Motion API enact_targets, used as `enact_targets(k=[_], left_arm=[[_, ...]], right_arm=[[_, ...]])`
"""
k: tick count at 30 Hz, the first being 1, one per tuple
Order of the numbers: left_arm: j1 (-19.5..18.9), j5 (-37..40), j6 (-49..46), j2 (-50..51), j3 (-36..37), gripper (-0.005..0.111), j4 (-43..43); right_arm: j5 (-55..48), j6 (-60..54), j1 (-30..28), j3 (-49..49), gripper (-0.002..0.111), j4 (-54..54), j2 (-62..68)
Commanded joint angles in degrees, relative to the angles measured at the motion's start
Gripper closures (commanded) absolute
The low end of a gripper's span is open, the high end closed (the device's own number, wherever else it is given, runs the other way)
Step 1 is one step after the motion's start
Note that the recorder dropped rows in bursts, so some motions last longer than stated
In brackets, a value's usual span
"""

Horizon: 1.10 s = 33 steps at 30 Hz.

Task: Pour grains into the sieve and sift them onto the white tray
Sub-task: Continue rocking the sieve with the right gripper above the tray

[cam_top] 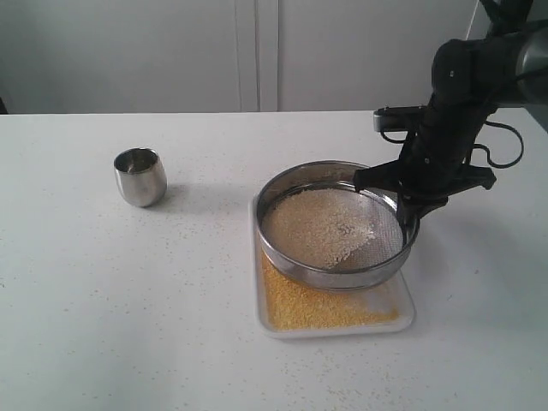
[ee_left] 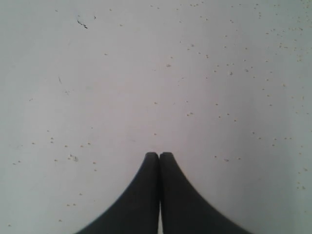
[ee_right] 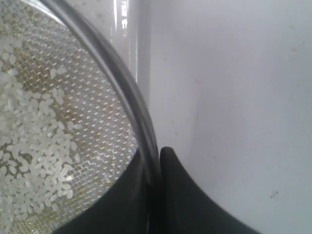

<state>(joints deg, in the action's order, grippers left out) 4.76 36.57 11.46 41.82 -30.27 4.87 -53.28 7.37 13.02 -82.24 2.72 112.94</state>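
- Pouring looks done: the steel cup (cam_top: 139, 176) stands upright on the counter (cam_top: 128, 300), well apart from the sieve (cam_top: 325, 278), and you can see no grains in it from here.
- Sifting is well along. Look inside the sieve: the grains (cam_top: 312, 227) on its mesh are almost all pale rice-like kernels, heaped toward the side away from the right gripper (cam_top: 409, 214), with a patch of bare mesh on the gripper's side.
- Directly under the sieve lies the white tray (cam_top: 334, 332), and the part of it showing in front of the sieve carries a broad layer of fine golden-yellow granules.
- The right gripper has its jaws closed on the sieve's rim, one finger inside the ring and one outside. You cannot tell whether the sieve touches the tray or hangs just above it.
- The left gripper (ee_left: 159, 156) has its jaws pressed fully together on nothing, over bare speckled counter with the sieve nowhere in its view.
- What is left, by my judgement: perhaps a few more shakes to clear any fine granules hidden under the kernels, then setting the sieve down.
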Motion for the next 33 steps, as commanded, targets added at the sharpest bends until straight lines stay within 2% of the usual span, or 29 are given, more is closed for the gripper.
enact_targets(k=[1, 8, 15, 33], left_arm=[[-0.1, 0.3, 0.1, -0.5, 0.4, 0.107, 0.6], [-0.1, 0.3, 0.1, -0.5, 0.4, 0.107, 0.6], [-0.1, 0.3, 0.1, -0.5, 0.4, 0.107, 0.6], [-0.1, 0.3, 0.1, -0.5, 0.4, 0.107, 0.6]], right_arm=[[0.9, 0.4, -0.4, -0.4, 0.108, 1.0, -1.1], [1.6, 0.4, -0.4, 0.7, 0.108, 2.5, -1.4], [8.0, 0.4, -0.4, 7.0, 0.108, 4.4, -4.6], [2.9, 0.2, -0.5, 7.0, 0.108, 4.1, -11.7]])
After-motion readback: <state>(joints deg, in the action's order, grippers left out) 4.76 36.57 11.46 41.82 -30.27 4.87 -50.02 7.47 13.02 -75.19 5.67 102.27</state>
